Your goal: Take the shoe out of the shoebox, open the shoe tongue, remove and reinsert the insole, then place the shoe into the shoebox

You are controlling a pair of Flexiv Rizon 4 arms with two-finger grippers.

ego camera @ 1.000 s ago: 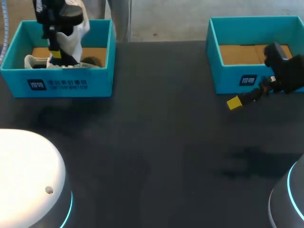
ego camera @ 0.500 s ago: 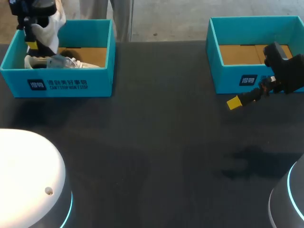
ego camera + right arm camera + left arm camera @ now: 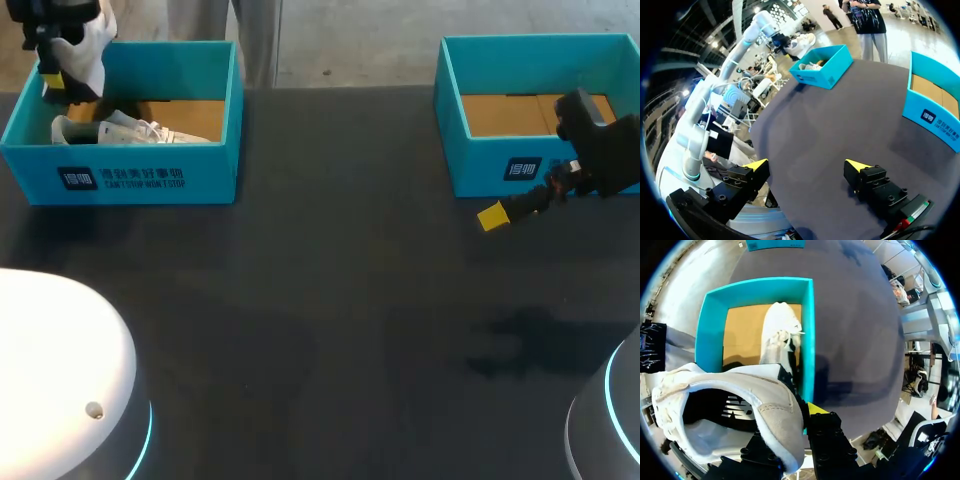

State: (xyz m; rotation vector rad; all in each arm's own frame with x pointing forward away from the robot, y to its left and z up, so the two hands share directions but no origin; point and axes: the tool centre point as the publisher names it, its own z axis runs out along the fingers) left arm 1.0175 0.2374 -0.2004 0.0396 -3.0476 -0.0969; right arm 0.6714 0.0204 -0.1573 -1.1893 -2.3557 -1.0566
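My left gripper [image 3: 52, 76] hangs above the far left corner of the left teal shoebox [image 3: 200, 180], shut on a white shoe [image 3: 88, 45] that is lifted clear of the box. In the left wrist view the gripper [image 3: 796, 416] pinches the side wall of the held shoe [image 3: 740, 400] at its opening, one finger inside. A second white shoe [image 3: 135, 131] lies in the box below [image 3: 780, 335]. My right gripper [image 3: 500, 213] stands open and holds nothing, high over the table in front of the right shoebox [image 3: 500, 165]; its fingers [image 3: 756, 165] are spread wide.
The right teal shoebox [image 3: 935, 117] shows only its brown cardboard floor. Dark tabletop [image 3: 330, 300] stretches between the two boxes. My arms' white bases sit at the near corners [image 3: 60, 370].
My left gripper has shifted left, carrying the white shoe toward the far left corner of the left shoebox. The second shoe stays in the box. The right arm has not moved.
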